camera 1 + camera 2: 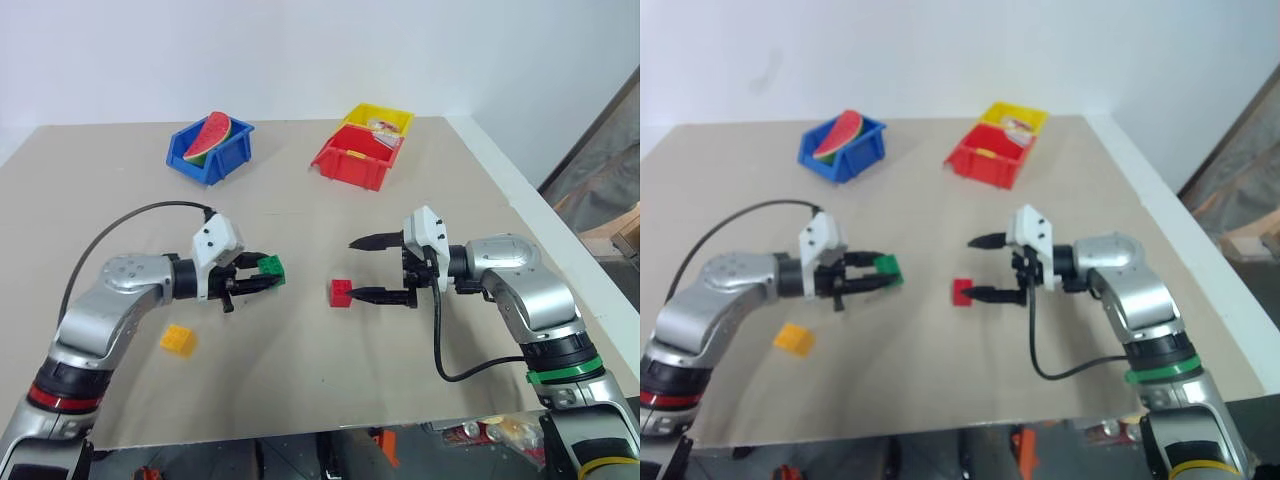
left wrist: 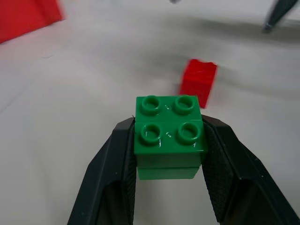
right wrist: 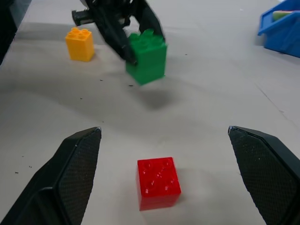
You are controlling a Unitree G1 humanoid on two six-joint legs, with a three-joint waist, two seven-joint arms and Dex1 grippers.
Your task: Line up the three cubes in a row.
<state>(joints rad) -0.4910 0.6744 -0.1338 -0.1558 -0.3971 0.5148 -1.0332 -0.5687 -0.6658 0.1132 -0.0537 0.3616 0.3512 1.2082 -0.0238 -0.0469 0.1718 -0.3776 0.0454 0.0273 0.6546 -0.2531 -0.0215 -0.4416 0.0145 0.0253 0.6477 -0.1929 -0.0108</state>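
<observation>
Left claw (image 1: 262, 273) gripped the green cube (image 1: 270, 267) mid-frame, left of the red cube (image 1: 342, 292); right claw (image 1: 383, 268) gaped wide.

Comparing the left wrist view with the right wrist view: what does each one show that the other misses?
Left wrist view alone: the green cube's four studs, with the left gripper's fingers shut on its sides, and a red bin corner.

Right wrist view alone: the yellow-orange cube resting on the table, a blue bin, and the right gripper's open fingers flanking the red cube.

Shared: green cube, red cube, table.
</observation>
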